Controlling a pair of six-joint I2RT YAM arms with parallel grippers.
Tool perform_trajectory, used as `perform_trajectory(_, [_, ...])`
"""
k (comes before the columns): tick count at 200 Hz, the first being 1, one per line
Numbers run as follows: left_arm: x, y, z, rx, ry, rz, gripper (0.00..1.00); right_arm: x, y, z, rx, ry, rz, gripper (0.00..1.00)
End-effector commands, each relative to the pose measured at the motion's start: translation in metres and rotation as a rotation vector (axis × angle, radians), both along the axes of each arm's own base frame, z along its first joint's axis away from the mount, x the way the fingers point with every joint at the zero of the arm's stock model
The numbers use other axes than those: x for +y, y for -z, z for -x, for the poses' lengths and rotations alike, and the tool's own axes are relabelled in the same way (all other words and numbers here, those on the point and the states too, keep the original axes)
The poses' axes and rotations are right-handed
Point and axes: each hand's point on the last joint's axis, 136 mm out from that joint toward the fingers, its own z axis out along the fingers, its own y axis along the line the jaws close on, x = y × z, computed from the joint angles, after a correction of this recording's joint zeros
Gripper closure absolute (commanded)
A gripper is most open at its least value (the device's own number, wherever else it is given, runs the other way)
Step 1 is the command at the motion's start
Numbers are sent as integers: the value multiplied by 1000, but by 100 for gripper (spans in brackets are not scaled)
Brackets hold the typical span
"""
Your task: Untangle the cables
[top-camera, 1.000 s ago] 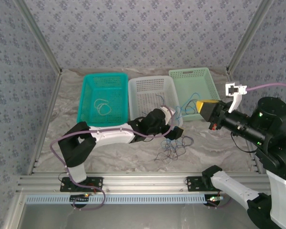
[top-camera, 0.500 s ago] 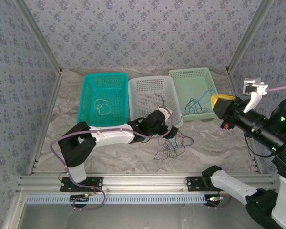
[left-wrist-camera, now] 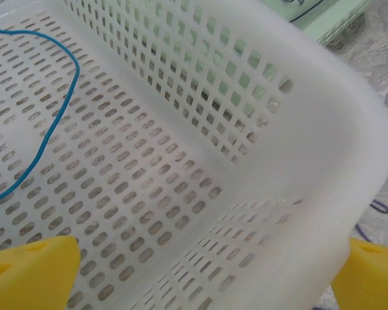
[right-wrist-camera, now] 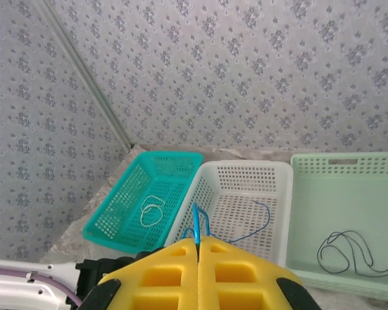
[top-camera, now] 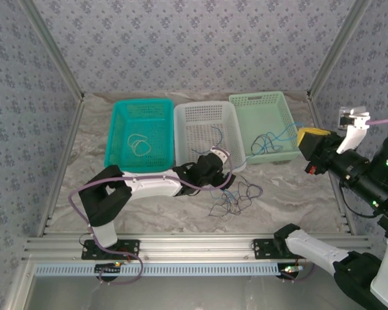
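Observation:
A tangle of thin dark and blue cables (top-camera: 233,197) lies on the table in front of the white basket (top-camera: 204,110). My right gripper (top-camera: 308,137) (right-wrist-camera: 198,242) is raised at the right and shut on a bright blue cable (right-wrist-camera: 196,226). That blue cable (top-camera: 279,136) runs from the gripper across the green basket (top-camera: 262,98). My left gripper (top-camera: 225,175) (left-wrist-camera: 207,258) is open, one yellow finger (left-wrist-camera: 32,271) inside the white basket's near right corner (left-wrist-camera: 336,161) and the other outside it. Another blue cable (left-wrist-camera: 52,116) lies in the white basket.
A pale cable loop (top-camera: 140,143) lies in the teal basket (top-camera: 139,103) at the left. A dark cable loop (right-wrist-camera: 346,248) rests in the green basket (right-wrist-camera: 349,187). The three baskets stand side by side at the back, with patterned walls around the table.
My right gripper has drawn back to the right with the blue cable, stretching it over the green basket. My left gripper has crept toward the white basket's corner.

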Motion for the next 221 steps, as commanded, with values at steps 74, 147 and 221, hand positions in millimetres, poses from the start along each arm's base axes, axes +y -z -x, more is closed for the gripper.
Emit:
perform_trajectory(74, [2,-19,4,-48,1,23,14,-38,-4,11,-65,102,54,100])
perform_trajectory(147, [-5,-35,-1,-100,28,27,79,-37,11,6,-62,76,90,100])
perform_trajectory(221, [-15,-47,1,-119,76,46,71,-9,24,-8,-36,30,128,100])
